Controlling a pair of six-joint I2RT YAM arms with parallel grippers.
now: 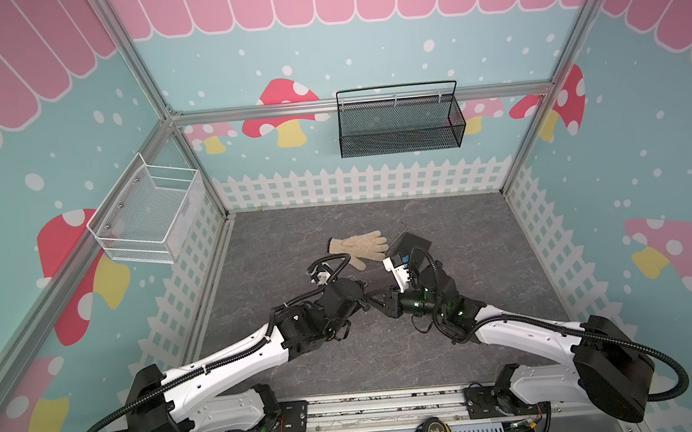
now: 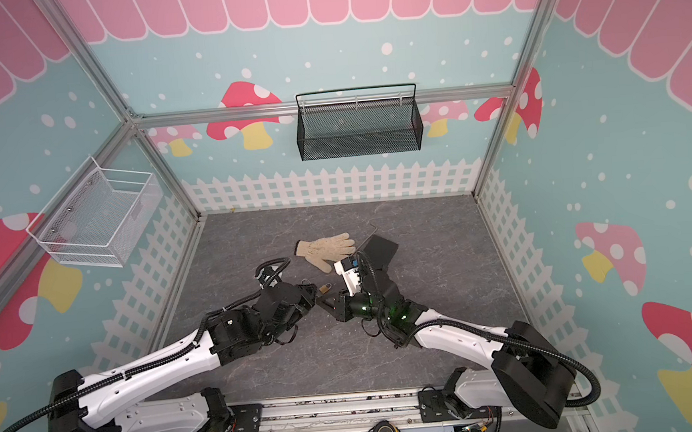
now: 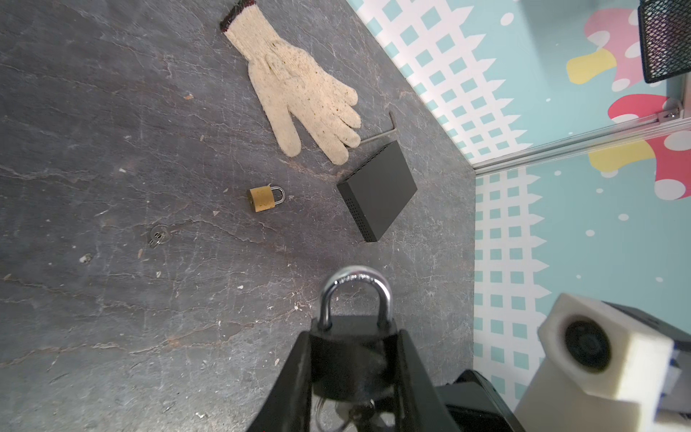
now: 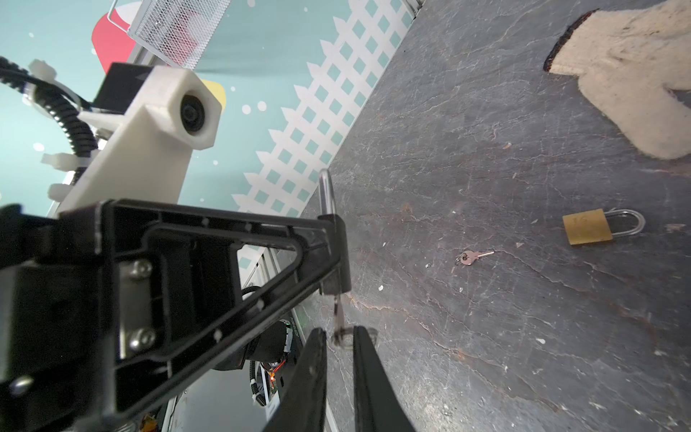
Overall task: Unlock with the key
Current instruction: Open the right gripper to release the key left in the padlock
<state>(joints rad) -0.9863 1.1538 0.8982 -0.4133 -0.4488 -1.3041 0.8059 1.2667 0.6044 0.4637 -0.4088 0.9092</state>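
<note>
Above table [image 3: 112, 149] centre, my left gripper [image 3: 355, 336] clamps black padlock [image 3: 351, 359] by its body. Key [image 4: 338, 314] sticks from padlock's underside. My right gripper [image 4: 338, 331] has fingers narrowly flanking key head; cannot tell whether pinching.

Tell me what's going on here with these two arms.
The left gripper holds a black padlock, shackle closed. The right gripper straddles the key sticking out of its base; whether it pinches yet is unclear. A brass padlock and a second key lie on the table.
</note>
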